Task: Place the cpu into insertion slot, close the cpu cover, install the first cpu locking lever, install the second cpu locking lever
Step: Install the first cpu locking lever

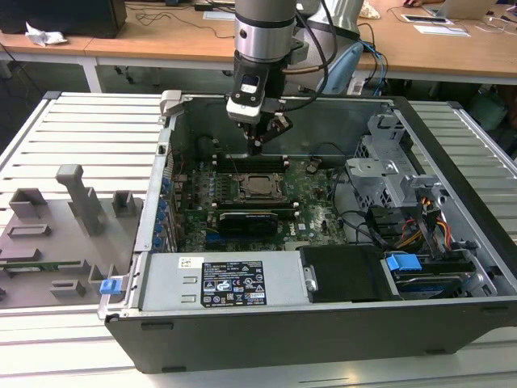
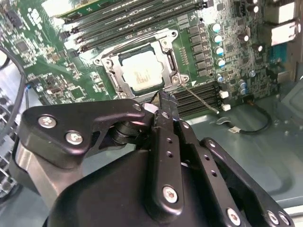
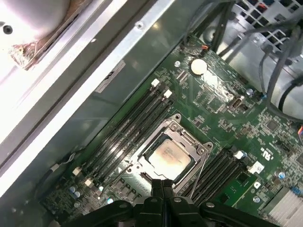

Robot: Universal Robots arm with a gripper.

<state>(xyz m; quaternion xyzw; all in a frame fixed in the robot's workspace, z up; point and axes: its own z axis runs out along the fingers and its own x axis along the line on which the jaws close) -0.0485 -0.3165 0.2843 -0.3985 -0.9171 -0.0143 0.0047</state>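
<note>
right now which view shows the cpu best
The second wrist view: the cpu is close, its whole silver top bare, framed by the cpu cover. The first wrist view shows it too, with the gripper at one corner. In the exterior view it is a small square on the board under the gripper.

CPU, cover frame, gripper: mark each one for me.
CPU (image 3: 166, 157), first wrist view, middle of its metal top.
Cover frame (image 3: 191, 138), first wrist view, on one side bar.
Gripper (image 3: 162, 183), first wrist view, between the shut jaws' tips.

slatted table (image 1: 89, 129) bears case (image 1: 323, 343), jig (image 1: 48, 242).
</note>
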